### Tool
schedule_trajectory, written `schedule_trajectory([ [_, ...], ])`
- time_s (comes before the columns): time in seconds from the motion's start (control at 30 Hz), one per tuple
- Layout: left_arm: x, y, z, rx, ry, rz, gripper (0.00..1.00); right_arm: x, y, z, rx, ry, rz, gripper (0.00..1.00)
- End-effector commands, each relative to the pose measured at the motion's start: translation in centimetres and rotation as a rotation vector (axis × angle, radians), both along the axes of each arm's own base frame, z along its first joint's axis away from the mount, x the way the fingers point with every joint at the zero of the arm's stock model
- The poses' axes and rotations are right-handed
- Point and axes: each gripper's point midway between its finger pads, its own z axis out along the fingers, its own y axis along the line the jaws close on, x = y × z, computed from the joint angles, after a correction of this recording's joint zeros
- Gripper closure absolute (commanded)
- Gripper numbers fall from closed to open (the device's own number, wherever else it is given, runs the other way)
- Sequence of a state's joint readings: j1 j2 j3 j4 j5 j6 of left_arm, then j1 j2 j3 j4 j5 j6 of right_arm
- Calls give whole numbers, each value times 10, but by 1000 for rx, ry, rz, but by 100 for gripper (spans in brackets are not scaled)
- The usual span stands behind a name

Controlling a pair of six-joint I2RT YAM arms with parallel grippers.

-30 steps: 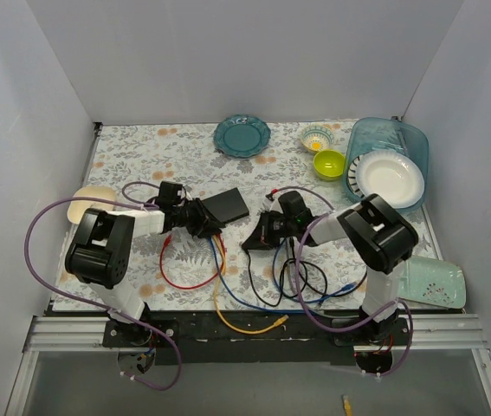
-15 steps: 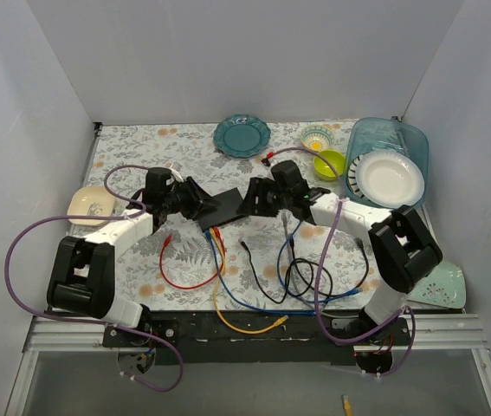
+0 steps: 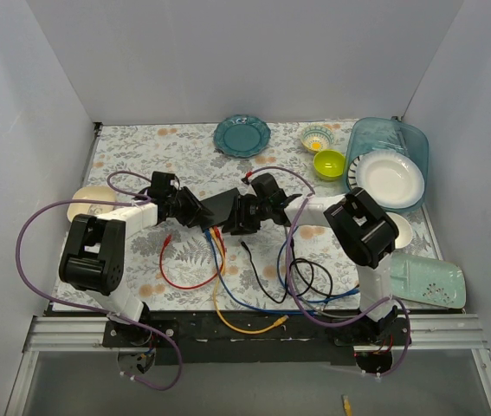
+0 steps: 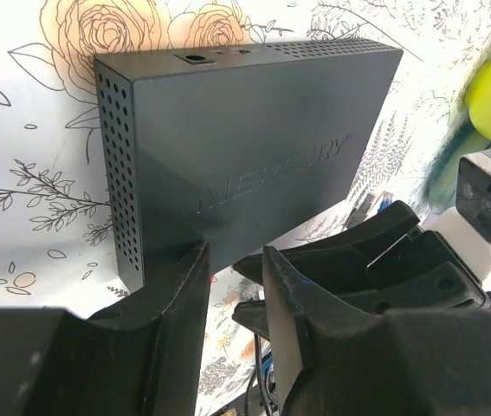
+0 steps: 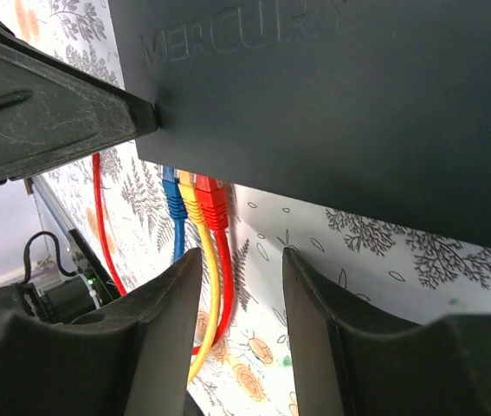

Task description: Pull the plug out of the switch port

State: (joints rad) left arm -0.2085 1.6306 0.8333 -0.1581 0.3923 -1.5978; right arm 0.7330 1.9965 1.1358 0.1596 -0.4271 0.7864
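Switch (image 3: 225, 204): flat black box, mid-tabletop. Port row (image 5: 195, 180) on its edge facing the tabletop's near edge, w/ blue plug (image 5: 172, 199), yellow plug (image 5: 191, 201) and red plug (image 5: 213, 201) seated side by side. Left gripper (image 4: 232, 256): jaws narrowly apart, pinching the switch's corner. Right gripper (image 5: 242, 256): jaws approx. half open just below the plugs, gripping nothing (red, yellow leads run through the gap). Black lead (image 3: 262, 277): loose, toward the near edge. Teal plate (image 3: 242, 136): far edge. Green bowl (image 3: 329, 163): near far-right corner.
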Motion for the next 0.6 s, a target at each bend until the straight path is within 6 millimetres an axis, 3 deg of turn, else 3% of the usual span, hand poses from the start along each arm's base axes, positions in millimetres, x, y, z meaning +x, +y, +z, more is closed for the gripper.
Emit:
schedule_trajectory([
  [0.0,-3,13,-14,71,38,14,70,8,7,-13,-14,19,-14,50],
  [0.33,-8,15,-19,66,56,12,71,5,19,-35,-3,110,-103,51],
  [0.57,-21,17,-19,65,61,7,72,10,27,-37,54,155,-187,53],
])
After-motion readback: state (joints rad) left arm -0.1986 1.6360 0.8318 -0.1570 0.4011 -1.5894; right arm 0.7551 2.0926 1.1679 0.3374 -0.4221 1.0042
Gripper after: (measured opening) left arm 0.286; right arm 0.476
